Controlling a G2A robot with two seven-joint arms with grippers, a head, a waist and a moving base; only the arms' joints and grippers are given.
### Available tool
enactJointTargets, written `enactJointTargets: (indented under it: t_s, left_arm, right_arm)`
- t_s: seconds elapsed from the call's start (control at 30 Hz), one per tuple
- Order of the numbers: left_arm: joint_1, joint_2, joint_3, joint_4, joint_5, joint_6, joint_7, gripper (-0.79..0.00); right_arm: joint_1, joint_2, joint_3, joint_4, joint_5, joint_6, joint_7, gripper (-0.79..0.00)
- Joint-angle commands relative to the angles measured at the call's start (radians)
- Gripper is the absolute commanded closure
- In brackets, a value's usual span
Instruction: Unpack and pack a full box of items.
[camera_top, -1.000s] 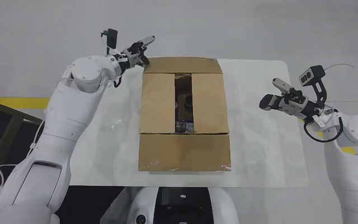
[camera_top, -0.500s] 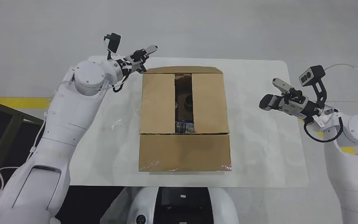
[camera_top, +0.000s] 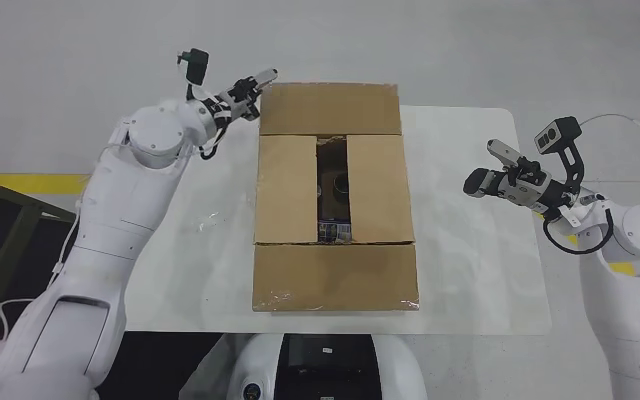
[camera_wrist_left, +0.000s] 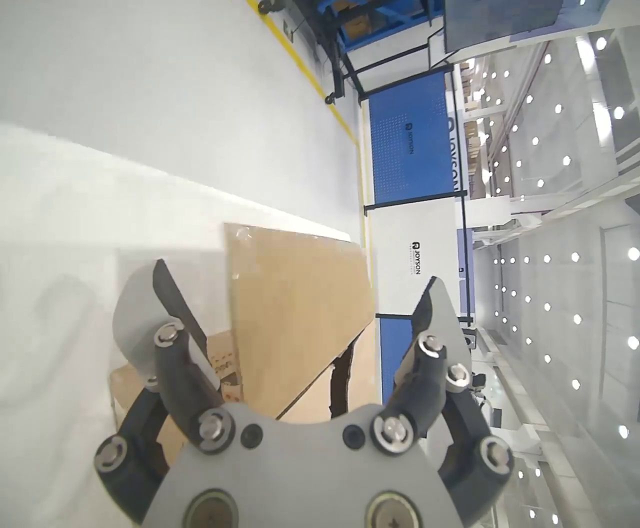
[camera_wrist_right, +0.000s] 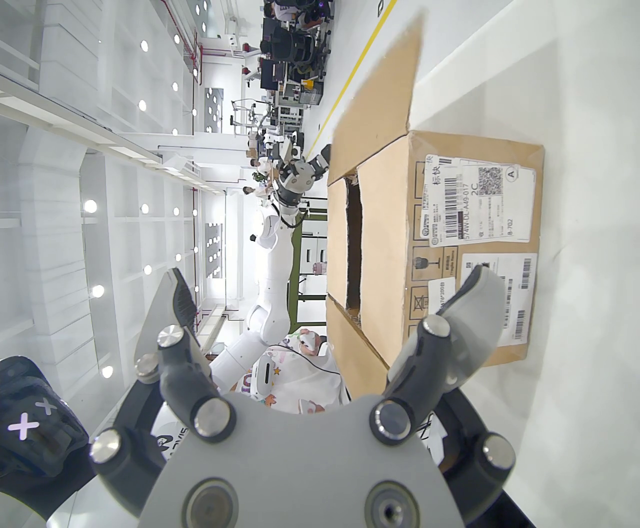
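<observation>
Opening stage of the unpacking task. The box (camera_top: 290, 190) stands in the middle of the tabletop (camera_top: 470, 270), long axis running left to right. Its far flap (camera_top: 330, 108) is lifted and leaning outward, and its near flap (camera_top: 335, 275) lies folded out toward my body. The two side flaps (camera_top: 378, 190) are folded in over the top, leaving a narrow slot between them through which some of the items (camera_top: 335, 195) show; what they are is too dark to tell.

My left fingers (camera_wrist_left: 442, 315) are spread apart and hold nothing. They hover at the far left corner of the box, just beside the edge of the raised far flap. My right fingers (camera_wrist_right: 477, 300) are likewise spread and empty, well apart from the box out to its right, facing its labelled side wall (camera_wrist_right: 475, 210).

Judgement: the step in hand is flap opening, about half done, with no item taken out yet. The next move calls for folding each side flap outward, probably one arm per side. The fingers must catch the flap's free edge along the slot without dipping into the contents or dragging the box across the tabletop.
</observation>
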Motion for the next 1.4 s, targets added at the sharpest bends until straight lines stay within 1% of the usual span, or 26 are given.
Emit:
enactJointTargets:
  t_s: [0.0,0.17,0.23,0.3,0.43,0.5,0.73,0.8,0.9,1.03,1.23,1.37]
  left_arm:
    - [0.008,0.002,-0.023,-0.016,-0.015,-0.035,0.024,-0.785]
    - [0.049,0.011,-0.100,-0.083,-0.090,-0.120,0.049,-0.785]
    - [0.071,0.016,-0.139,-0.117,-0.142,-0.140,0.030,-0.785]
    - [0.095,0.024,-0.176,-0.155,-0.175,-0.164,-0.014,-0.785]
    - [0.150,0.041,-0.248,-0.216,-0.248,-0.161,-0.121,-0.785]
    - [0.182,0.048,-0.288,-0.241,-0.288,-0.164,-0.154,-0.785]
    - [0.324,0.073,-0.413,-0.325,-0.410,-0.163,-0.277,-0.785]
    - [0.362,0.079,-0.457,-0.339,-0.437,-0.188,-0.301,-0.785]
    - [0.417,0.087,-0.505,-0.329,-0.444,-0.237,-0.320,-0.785]
    - [0.447,0.099,-0.549,-0.295,-0.408,-0.268,-0.376,-0.785]
    - [0.446,0.118,-0.602,-0.244,-0.403,-0.263,-0.510,-0.785]
    - [0.428,0.133,-0.637,-0.195,-0.374,-0.246,-0.559,-0.785]
  right_arm:
    - [0.000,0.000,0.000,0.000,0.000,0.000,0.000,-0.785]
    - [0.000,0.000,0.000,0.000,0.000,0.000,0.000,-0.785]
    - [0.000,0.000,0.000,0.000,0.000,0.000,0.000,-0.785]
    - [0.000,0.000,0.000,0.000,0.000,0.000,0.000,-0.785]
    - [0.000,0.000,0.000,0.000,0.000,0.000,0.000,-0.785]
    - [0.000,0.000,0.000,0.000,0.000,0.000,0.000,-0.785]
    - [0.000,0.000,0.000,0.000,0.000,0.000,0.000,-0.785]
    - [0.000,0.000,0.000,0.000,0.000,0.000,0.000,-0.785]
    - [0.000,0.000,0.000,0.000,0.000,0.000,0.000,-0.785]
    - [0.000,0.000,0.000,0.000,0.000,0.000,0.000,-0.785]
    - [0.000,0.000,0.000,0.000,0.000,0.000,0.000,-0.785]
    - [0.000,0.000,0.000,0.000,0.000,0.000,0.000,-0.785]
